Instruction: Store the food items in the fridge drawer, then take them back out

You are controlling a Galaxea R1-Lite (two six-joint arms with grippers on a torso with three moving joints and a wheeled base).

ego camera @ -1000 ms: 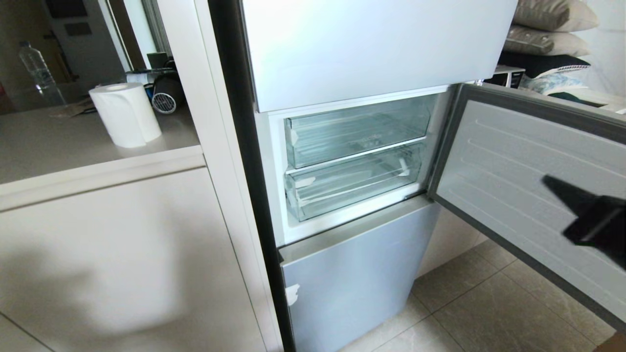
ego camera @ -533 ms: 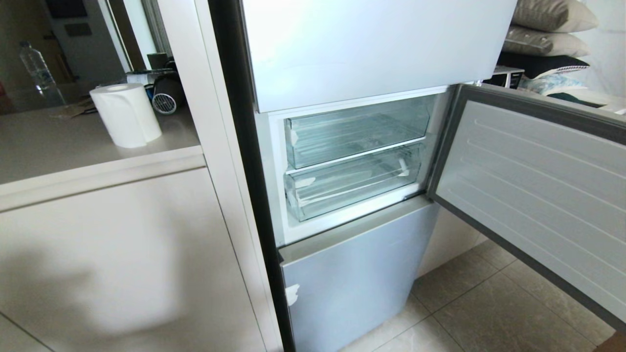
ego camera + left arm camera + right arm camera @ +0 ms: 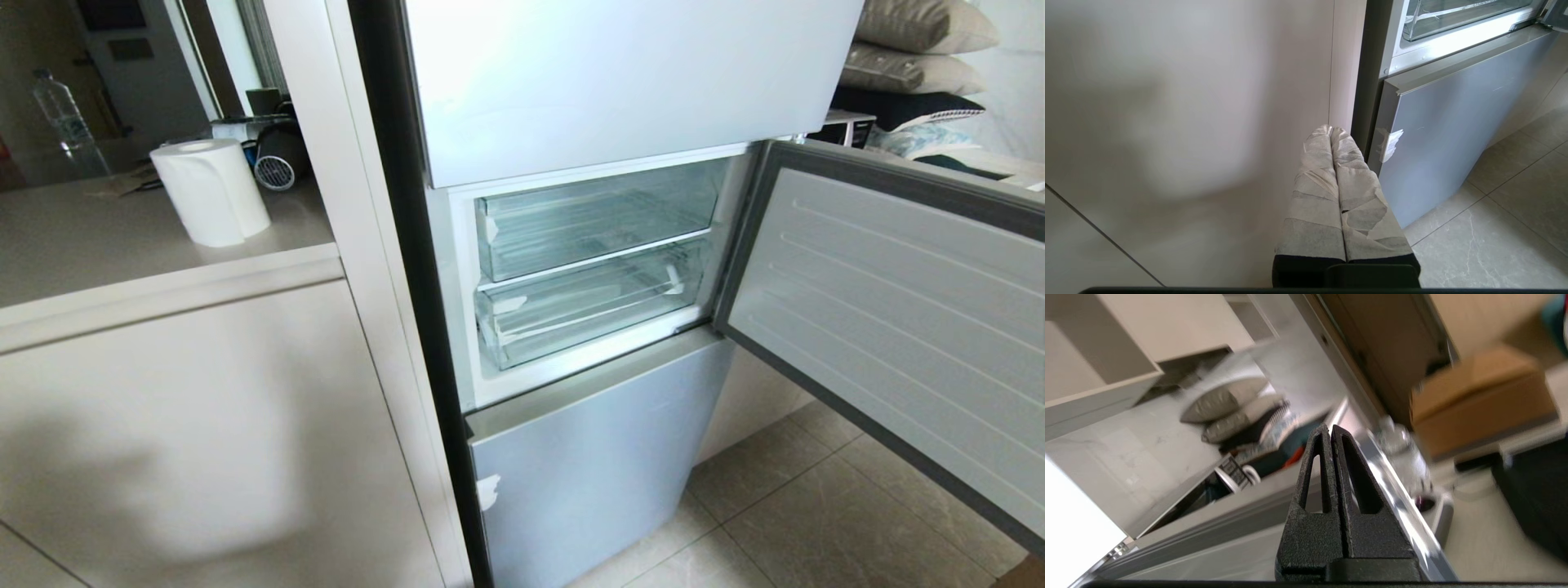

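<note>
Sitting shut in the open middle compartment, the fridge drawer [image 3: 588, 306] is the lower of two clear bins, with white tape scraps at its corners; the upper clear bin [image 3: 596, 216] sits directly above it. Neither bin shows anything inside. The food items aren't visible in any view, so I can't say where they are.

The fridge door [image 3: 898, 318] is swung wide to the robot's right. The lower door [image 3: 588, 457] below the compartment is closed.

Right gripper [image 3: 1331, 430]: fingers pressed together, holding nothing. It's outside the head view and aimed away from the fridge, toward stacked pillows [image 3: 1229, 404] and a brown box [image 3: 1482, 396]; that view is motion-blurred. Left gripper [image 3: 1331, 130]: tape-wrapped fingers closed, empty, parked low beside the white cabinet panel [image 3: 1188, 122], near the lower door's edge.

Step, my read: door open is done, drawer not yet pulled out, nothing stored. Next move calls for one arm coming to the drawer's front lip, fingers parted enough to hook it, then a straight pull outward. Watch clearance against the open door on the right side.

A paper towel roll [image 3: 211, 192] stands on the counter [image 3: 122, 245], left of the fridge.
</note>
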